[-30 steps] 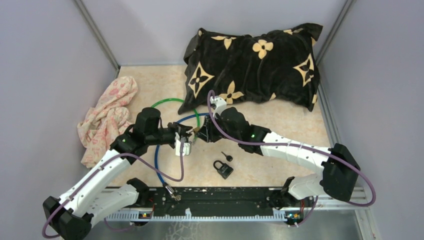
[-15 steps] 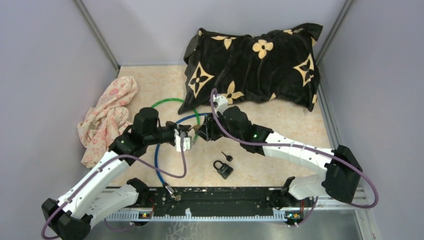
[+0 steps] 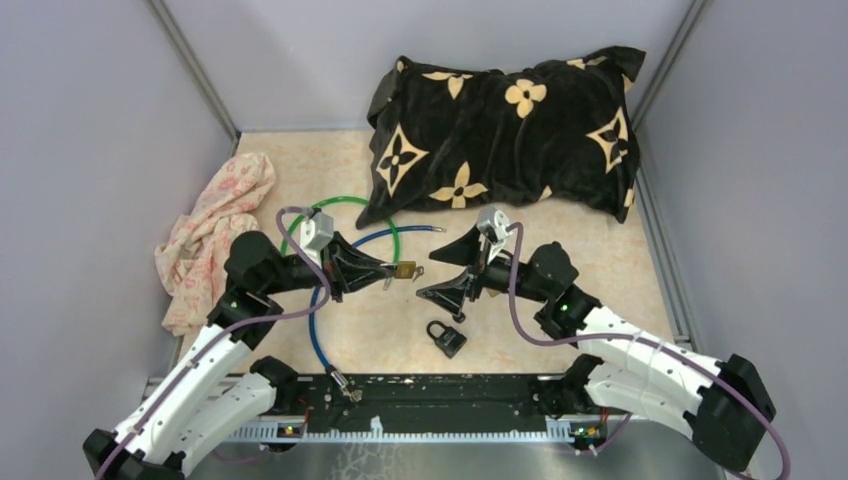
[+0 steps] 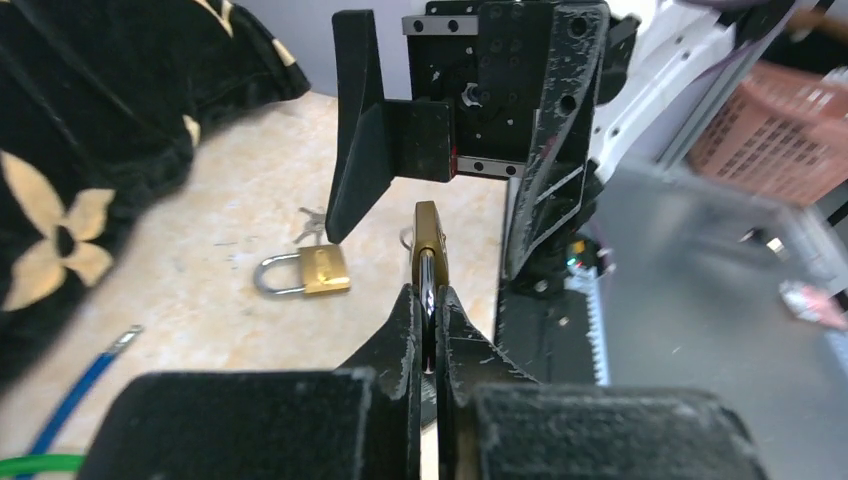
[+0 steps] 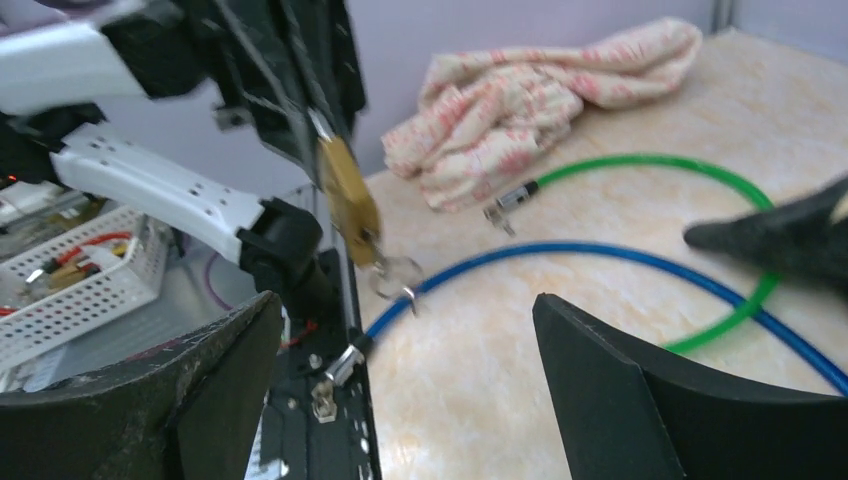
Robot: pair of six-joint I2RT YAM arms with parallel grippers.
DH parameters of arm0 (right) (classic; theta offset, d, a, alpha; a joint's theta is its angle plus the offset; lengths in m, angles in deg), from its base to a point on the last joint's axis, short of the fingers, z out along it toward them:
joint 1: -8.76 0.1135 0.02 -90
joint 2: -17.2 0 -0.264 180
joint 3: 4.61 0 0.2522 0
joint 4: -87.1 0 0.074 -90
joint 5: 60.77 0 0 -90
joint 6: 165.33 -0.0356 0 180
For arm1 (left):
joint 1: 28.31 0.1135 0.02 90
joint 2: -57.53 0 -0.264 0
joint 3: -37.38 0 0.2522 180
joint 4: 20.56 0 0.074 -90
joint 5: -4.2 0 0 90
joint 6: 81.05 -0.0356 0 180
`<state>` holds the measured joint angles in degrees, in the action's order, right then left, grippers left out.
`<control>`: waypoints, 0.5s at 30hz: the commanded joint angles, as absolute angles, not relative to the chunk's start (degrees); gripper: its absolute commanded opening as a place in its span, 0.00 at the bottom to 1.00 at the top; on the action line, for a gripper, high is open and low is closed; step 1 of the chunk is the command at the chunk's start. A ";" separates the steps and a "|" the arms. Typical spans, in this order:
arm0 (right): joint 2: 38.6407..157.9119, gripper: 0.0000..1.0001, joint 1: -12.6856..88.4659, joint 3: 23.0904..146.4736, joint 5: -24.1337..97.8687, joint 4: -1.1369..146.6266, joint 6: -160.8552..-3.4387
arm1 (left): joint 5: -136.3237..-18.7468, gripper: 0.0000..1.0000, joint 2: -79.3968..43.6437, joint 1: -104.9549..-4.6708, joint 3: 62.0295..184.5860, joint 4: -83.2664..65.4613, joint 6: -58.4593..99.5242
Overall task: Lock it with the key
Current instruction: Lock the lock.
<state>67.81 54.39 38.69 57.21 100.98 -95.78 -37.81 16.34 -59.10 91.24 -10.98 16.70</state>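
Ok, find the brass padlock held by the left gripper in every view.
Top external: brass padlock just left of centre, in the left gripper.
Left wrist: centre, edge-on between the fingers.
Right wrist: upper left, key ring dangling below.
Shared landmark: the blue cable.

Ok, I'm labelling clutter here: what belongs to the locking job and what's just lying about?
In the job: brass padlock pinched in the left gripper, key ring hanging from it, open right gripper.
Lying about: black padlock, second brass padlock, blue cable, green cable, pillow, pink cloth.
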 commanded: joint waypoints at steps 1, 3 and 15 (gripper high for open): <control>70.53 0.91 54.51 40.68 66.65 119.96 -98.65 | -30.93 0.00 16.27 -56.52 86.22 -34.37 40.59; 72.59 0.89 54.63 43.05 69.20 121.55 -100.09 | -31.27 0.00 16.51 -56.48 86.04 -34.59 40.20; 81.08 0.49 56.82 51.30 71.46 120.84 -104.22 | -30.88 0.00 17.28 -56.37 85.51 -34.15 40.03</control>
<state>80.61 56.03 46.62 68.78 115.97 -102.23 -31.93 16.49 -56.54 85.55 -31.36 38.49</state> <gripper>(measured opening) 0.568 0.022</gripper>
